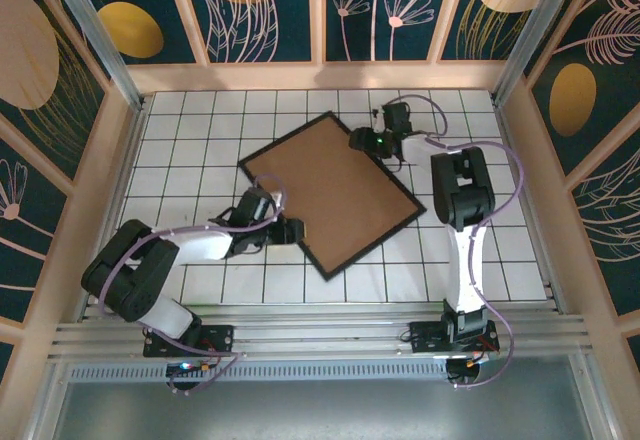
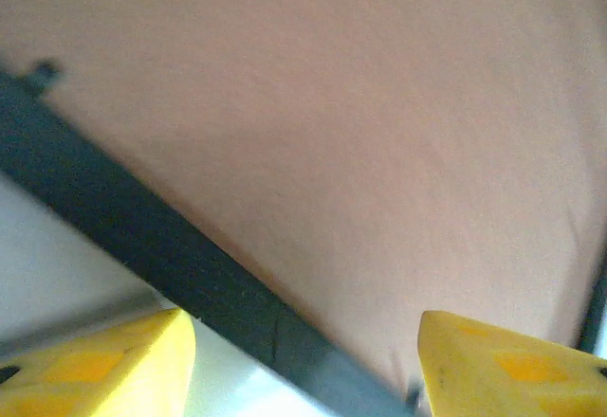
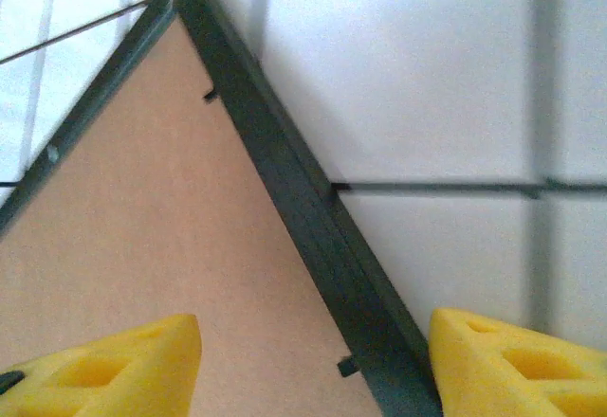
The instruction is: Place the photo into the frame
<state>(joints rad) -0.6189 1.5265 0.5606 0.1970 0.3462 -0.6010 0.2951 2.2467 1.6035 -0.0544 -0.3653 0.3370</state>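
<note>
The black frame (image 1: 284,139) lies tilted in the middle of the tiled floor, back side up, with a plain brown backing board (image 1: 330,195) inside it. The photo is hidden. My left gripper (image 1: 290,230) is at the frame's near-left edge. In the left wrist view its jaws (image 2: 308,370) stand apart, with the black rail (image 2: 142,246) running between the yellow fingers (image 2: 104,370). My right gripper (image 1: 370,145) is at the far-right edge. In the right wrist view it (image 3: 315,341) is open and straddles the rail (image 3: 285,180), one finger over the board (image 3: 161,237).
White tiles (image 1: 190,140) with dark grout surround the frame. Wooden walls (image 1: 130,150) with painted panels close in the floor on three sides. A metal rail (image 1: 320,335) runs along the near edge by the arm bases. Small black tabs (image 3: 348,367) stick out from the frame's inner edge.
</note>
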